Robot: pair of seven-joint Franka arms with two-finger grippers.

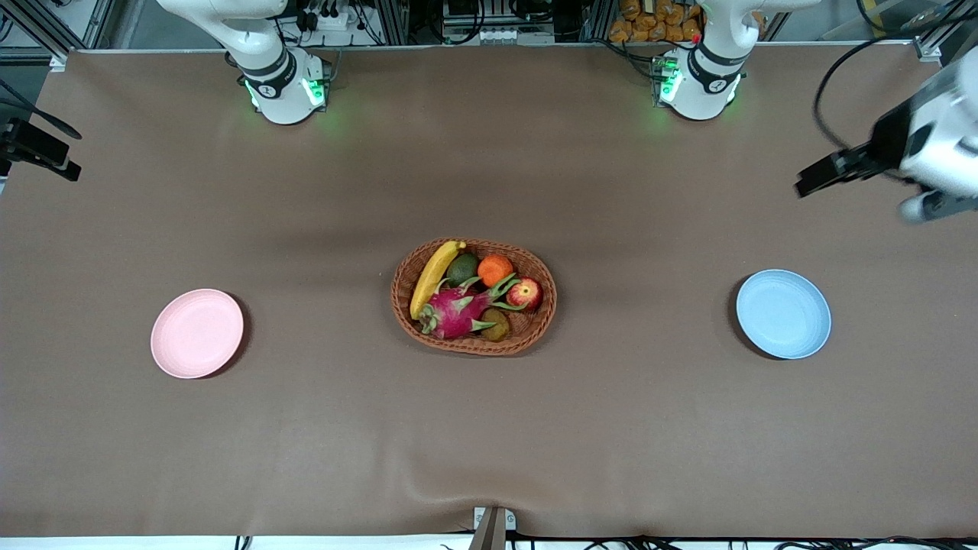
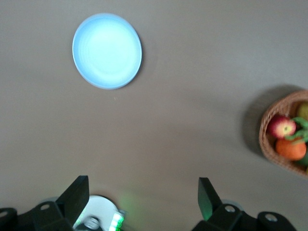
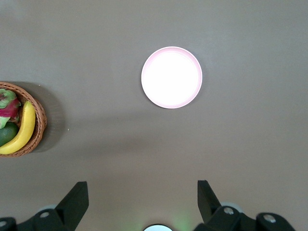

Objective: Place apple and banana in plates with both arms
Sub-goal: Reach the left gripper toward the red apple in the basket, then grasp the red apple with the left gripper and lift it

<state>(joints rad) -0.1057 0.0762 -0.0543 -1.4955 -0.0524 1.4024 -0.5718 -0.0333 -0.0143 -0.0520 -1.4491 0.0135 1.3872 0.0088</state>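
Apple (image 1: pixel 525 292) and banana (image 1: pixel 433 276) share the basket (image 1: pixel 535 325) (both jaws wide open, empty).

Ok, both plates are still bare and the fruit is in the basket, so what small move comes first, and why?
Probably bring the left gripper, open and high above bare table, over the apple in the basket: the apple lies at the end toward the blue plate. The right gripper, also open, could mirror this toward the banana, which lies toward the pink plate.

Brown table (image 1: pixel 489 428): wicker basket (image 1: pixel 535 325), two plates (image 1: pixel 196 333).
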